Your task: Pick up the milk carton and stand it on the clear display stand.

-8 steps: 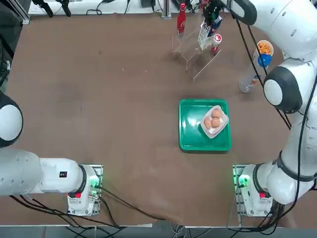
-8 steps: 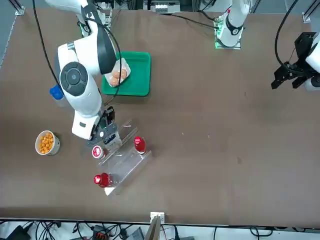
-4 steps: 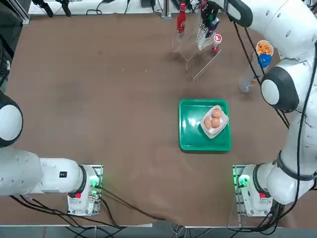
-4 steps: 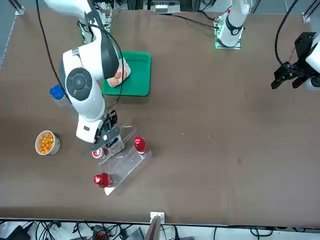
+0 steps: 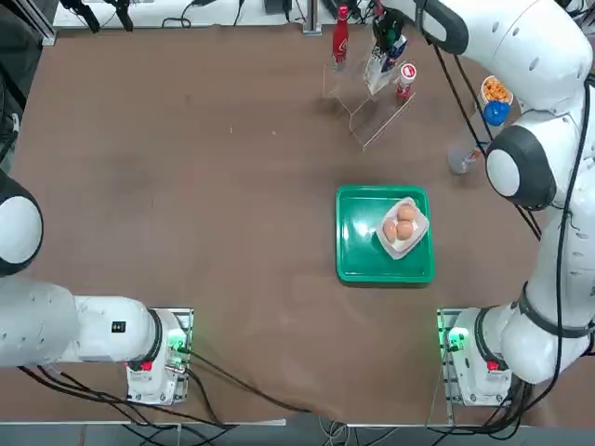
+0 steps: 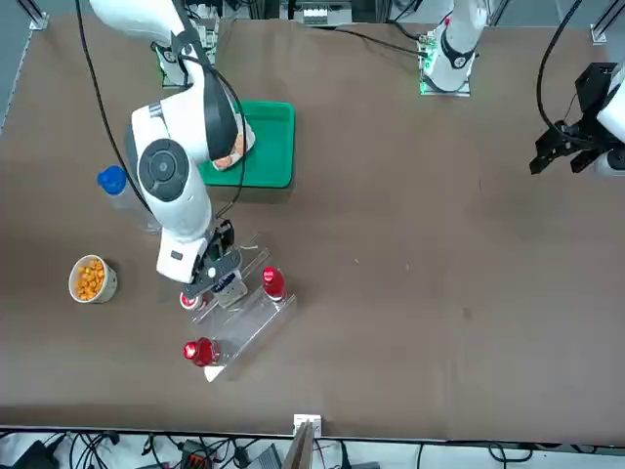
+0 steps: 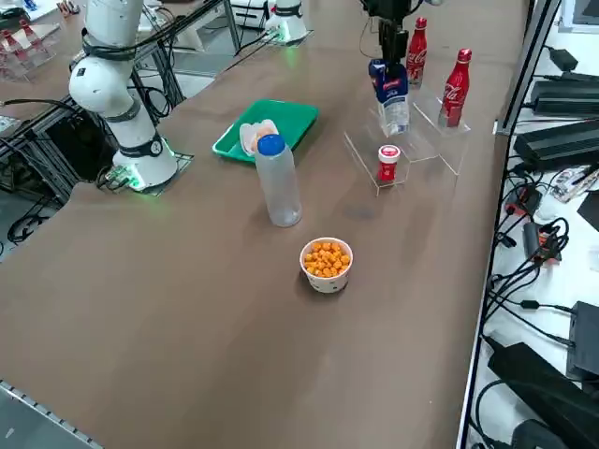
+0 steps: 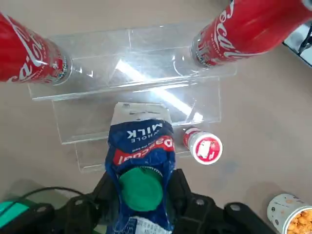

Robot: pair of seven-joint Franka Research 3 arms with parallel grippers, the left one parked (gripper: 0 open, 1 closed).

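Note:
The milk carton, blue and white with a green cap and "WHOLE MILK" on it, hangs upright in my right gripper, which is shut on its gabled top. The carton is over the middle step of the clear display stand, between the two cola bottles on the stand and the small jar. I cannot tell whether its base touches the step. From overhead the carton shows under the gripper at the table's far edge, above the stand. In the front view the carton is at the stand.
Two red cola bottles stand on the stand's top step, and a red-capped jar on its lowest. A tall bottle with a blue cap and a cup of orange snacks stand nearby. A green tray holds eggs.
My right gripper has carried the milk carton a little further over the display stand, toward its middle. The grip on the carton is unchanged.

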